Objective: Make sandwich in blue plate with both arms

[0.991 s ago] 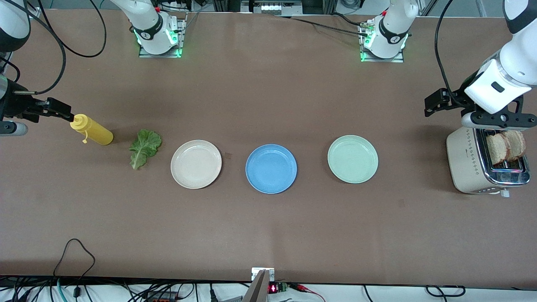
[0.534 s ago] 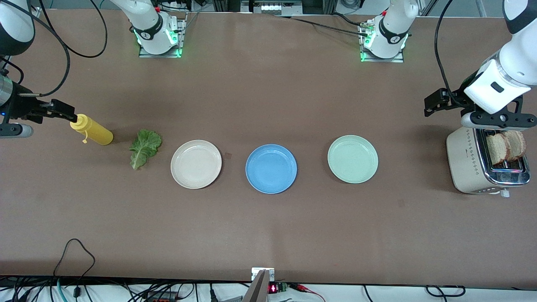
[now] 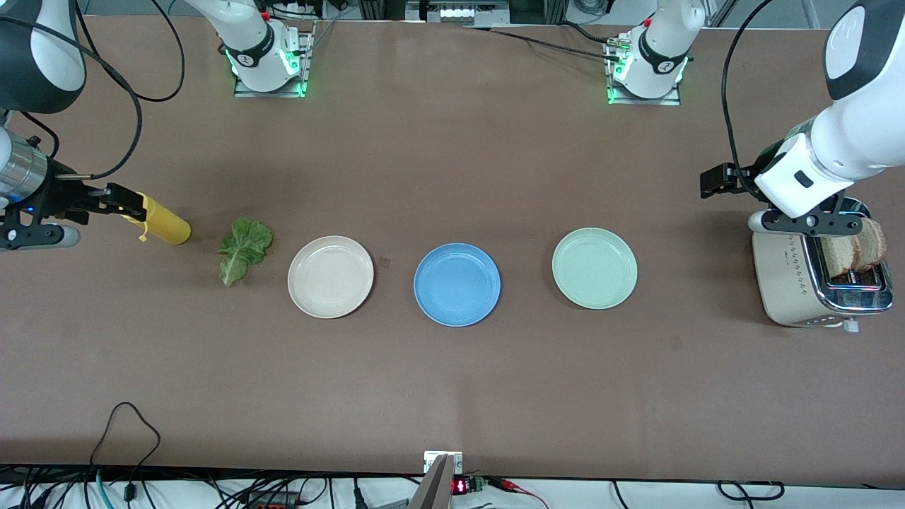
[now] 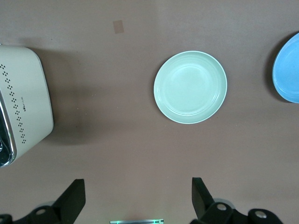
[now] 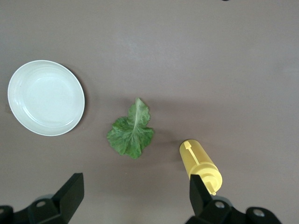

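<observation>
Bread slices point(image 3: 857, 249) stand in the toaster point(image 3: 813, 279); blue plate point(image 3: 457, 284) lies bare. Lower your spread left end effector point(image 3: 806, 220) squarely over one slice. Right end effector point(image 3: 117, 201), spread, hovers at the mustard bottle point(image 3: 161, 223); steer it to the lettuce leaf point(image 3: 243, 247).

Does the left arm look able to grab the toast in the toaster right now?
Probably yes: the left gripper hangs open over the toaster, and the bread slices stand up out of the slot with nothing over them.

Open table between blue plate point(image 3: 457, 284) and its neighbours; toaster point(image 3: 813, 279) crowding left gripper point(image 3: 806, 225), yellow bottle point(image 3: 161, 222) under right gripper point(image 3: 127, 203).
</observation>
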